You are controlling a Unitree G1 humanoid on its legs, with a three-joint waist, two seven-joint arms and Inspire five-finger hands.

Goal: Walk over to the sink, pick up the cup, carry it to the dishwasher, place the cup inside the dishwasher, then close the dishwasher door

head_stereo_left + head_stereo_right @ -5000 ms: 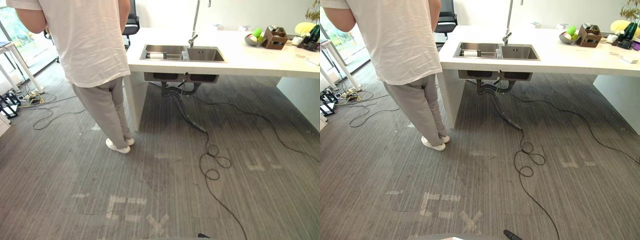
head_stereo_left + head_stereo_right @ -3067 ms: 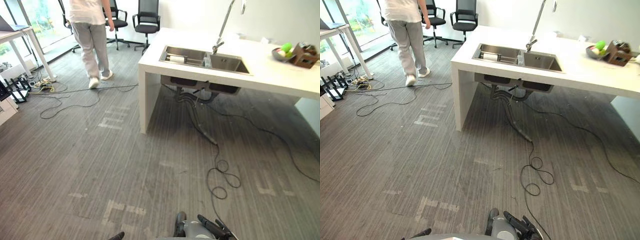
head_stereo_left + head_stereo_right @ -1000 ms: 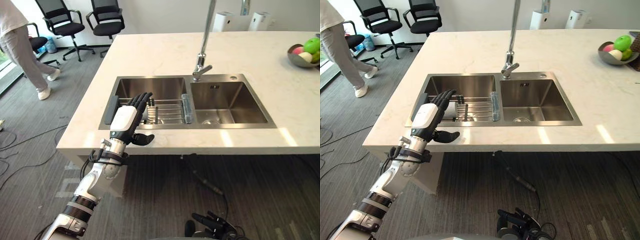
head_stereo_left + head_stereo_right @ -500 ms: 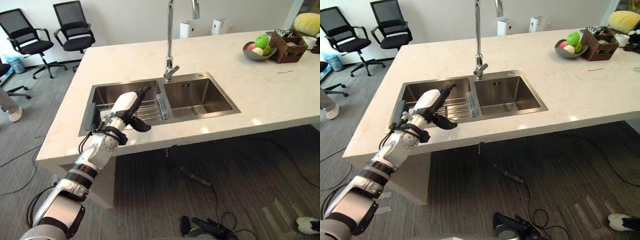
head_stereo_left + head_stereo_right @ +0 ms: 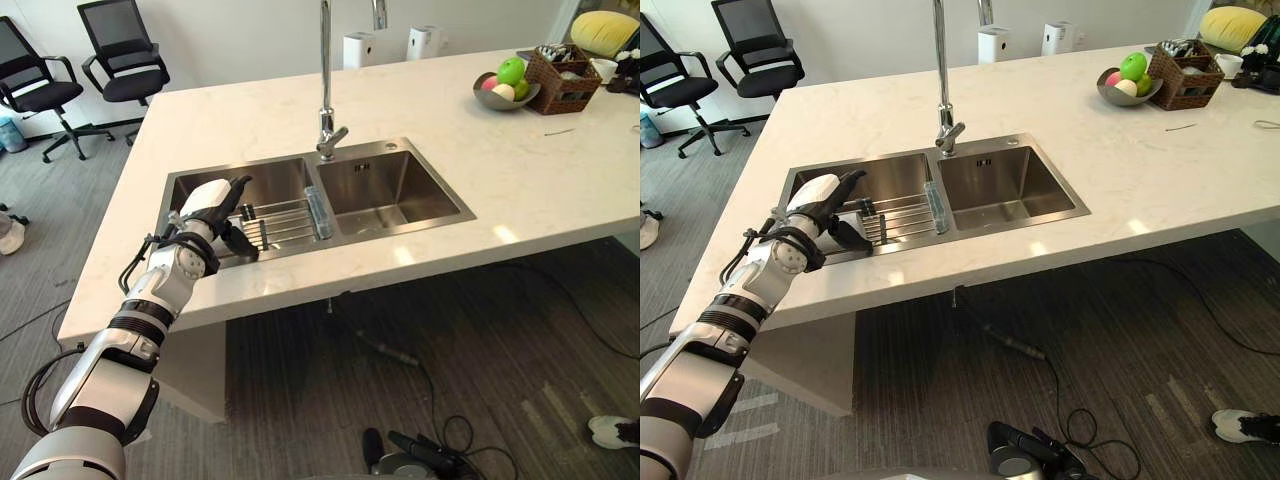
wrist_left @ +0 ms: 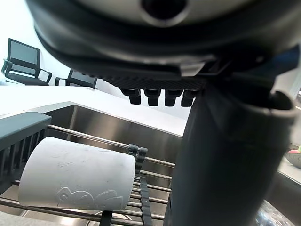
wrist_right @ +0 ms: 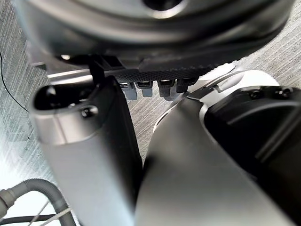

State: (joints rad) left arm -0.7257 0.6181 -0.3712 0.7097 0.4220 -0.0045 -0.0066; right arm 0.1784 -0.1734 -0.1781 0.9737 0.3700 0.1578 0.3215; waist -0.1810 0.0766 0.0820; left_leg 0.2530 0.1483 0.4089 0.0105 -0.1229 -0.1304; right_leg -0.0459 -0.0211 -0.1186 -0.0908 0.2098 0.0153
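A: Since the left hand [image 5: 210, 205] hangs over the left basin of the sink [image 5: 385, 175], which way does the cup [image 6: 77, 181] lie from it?

B: Just under and ahead of the palm. In the left wrist view the fingers [image 6: 155, 96] reach out straight above it and the thumb [image 6: 225, 165] stands off to one side, so the hand is released and grasps nothing. There is a gap between fingertips and cup; nothing touches.

A: And its long axis?

B: The cup lies on its side on the wire rack [image 5: 285, 222], roughly along the rods as far as I can judge, so its curved wall faces up to the hand. I judge the hand must drop and wrap round that wall, fingers over one side, thumb under the other.

A: Which hand is nearer?

B: The left, by far. The right hand [image 5: 420, 452] hangs low, well apart from the bench [image 5: 520, 190], its fingers relaxed.

A: Materials?

B: The cup is matte white with a raised figure on its wall; ceramic or plastic, I cannot tell. It is smooth and round, so it may roll on the thin steel rods. The basins are brushed steel, the tap [image 5: 325, 70] is a tall chrome tube, and the bench top is pale stone with a faint vein
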